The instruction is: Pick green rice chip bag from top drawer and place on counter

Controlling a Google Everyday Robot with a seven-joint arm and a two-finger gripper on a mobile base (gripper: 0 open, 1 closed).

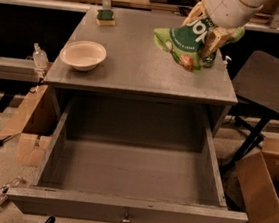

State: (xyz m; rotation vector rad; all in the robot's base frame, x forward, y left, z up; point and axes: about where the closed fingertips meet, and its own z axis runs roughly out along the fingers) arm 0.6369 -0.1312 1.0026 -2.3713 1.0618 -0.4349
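Grey counter [134, 67] lies beneath tool [205, 31] gripping crumpled green rice chip bag [180, 40].

I see a pale bowl [83, 55] at the left and a green-topped sponge [106, 17] at the far edge. A can [209, 60] sits mostly hidden behind the gripper [203, 38] at far right. A clear bottle [39, 57] stands left, near a cardboard box [27, 121].
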